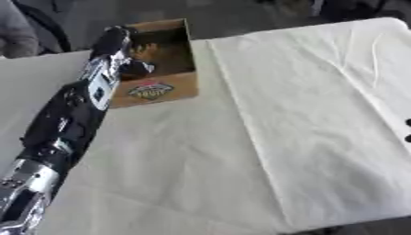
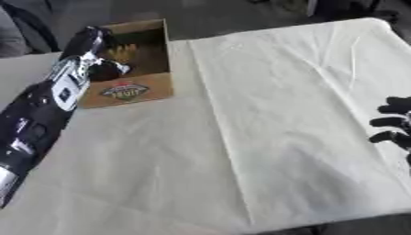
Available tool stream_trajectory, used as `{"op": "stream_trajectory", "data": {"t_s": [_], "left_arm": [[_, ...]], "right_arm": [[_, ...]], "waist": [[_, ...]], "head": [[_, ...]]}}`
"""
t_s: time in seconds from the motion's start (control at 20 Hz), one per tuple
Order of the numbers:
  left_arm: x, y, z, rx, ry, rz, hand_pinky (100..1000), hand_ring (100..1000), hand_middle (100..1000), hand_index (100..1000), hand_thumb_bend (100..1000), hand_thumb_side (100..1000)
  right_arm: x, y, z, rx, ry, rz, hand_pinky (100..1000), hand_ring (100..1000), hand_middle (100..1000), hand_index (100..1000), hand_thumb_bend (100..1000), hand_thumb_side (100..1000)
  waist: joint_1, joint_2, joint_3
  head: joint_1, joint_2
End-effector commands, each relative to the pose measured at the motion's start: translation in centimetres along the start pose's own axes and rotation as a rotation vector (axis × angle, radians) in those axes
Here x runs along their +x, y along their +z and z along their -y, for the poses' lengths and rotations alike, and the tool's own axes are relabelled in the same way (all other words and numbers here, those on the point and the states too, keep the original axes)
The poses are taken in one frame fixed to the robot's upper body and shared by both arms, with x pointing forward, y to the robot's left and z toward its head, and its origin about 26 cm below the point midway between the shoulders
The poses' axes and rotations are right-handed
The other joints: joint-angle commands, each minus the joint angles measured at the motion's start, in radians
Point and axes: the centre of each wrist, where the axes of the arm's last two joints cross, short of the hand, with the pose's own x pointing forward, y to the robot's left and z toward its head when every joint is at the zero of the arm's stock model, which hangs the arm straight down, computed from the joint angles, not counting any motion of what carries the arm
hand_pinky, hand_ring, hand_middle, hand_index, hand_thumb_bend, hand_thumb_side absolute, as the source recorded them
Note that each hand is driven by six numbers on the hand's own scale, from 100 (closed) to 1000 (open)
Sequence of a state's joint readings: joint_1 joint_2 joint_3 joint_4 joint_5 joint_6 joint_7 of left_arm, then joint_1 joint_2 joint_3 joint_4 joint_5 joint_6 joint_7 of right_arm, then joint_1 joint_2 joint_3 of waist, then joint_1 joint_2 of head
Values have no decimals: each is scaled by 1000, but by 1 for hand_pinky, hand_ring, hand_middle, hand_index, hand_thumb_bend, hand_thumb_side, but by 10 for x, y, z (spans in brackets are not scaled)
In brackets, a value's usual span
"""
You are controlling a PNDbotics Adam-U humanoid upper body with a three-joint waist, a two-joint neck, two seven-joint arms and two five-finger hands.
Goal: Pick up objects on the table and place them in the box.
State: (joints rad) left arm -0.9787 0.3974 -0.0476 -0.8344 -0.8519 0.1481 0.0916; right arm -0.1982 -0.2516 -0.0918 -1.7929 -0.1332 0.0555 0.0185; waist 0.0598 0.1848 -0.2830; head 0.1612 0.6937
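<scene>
An open cardboard box (image 1: 160,89) with a printed logo on its front wall stands at the table's far left. Inside it I make out dark shadow and a yellowish shape (image 2: 124,51). My left arm stretches from the lower left corner up to the box, and my left hand (image 1: 119,39) is over the box's left wall, reaching inside. The arm hides that side of the box. My right hand (image 2: 391,123) shows only as dark fingertips at the right edge, relaxed and holding nothing.
A creased white cloth (image 1: 321,101) covers the right part of the table, and a plainer pale sheet (image 1: 176,156) covers the left. The far table edge runs just behind the box, with dark floor beyond it.
</scene>
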Motion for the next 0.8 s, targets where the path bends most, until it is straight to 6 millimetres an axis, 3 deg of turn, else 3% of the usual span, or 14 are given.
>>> {"op": "stream_trajectory", "data": {"t_s": [0.05, 0.4, 0.6, 0.8], "left_arm": [[4, -1, -37, 125, 36, 43, 563, 744, 561, 693, 515, 208], [5, 36, -70, 248, 258, 145, 545, 746, 527, 660, 416, 223], [3, 71, -71, 266, 445, 198, 545, 759, 523, 654, 357, 263], [-3, 107, -59, 256, 656, 211, 542, 772, 521, 651, 335, 333]], "right_arm": [[3, -1, 5, -11, 17, 10, 457, 610, 634, 745, 100, 692], [4, -1, 8, -26, 13, 14, 458, 610, 634, 745, 100, 686], [4, 0, 11, -43, 12, 15, 459, 610, 634, 745, 100, 685], [4, 1, 13, -55, 11, 15, 459, 612, 637, 745, 100, 688]], "waist": [[-7, -24, 15], [-18, -39, 78], [-24, -46, 117], [-28, -48, 146]], "head": [[-13, 8], [-41, 23], [-52, 31], [-58, 34]]}}
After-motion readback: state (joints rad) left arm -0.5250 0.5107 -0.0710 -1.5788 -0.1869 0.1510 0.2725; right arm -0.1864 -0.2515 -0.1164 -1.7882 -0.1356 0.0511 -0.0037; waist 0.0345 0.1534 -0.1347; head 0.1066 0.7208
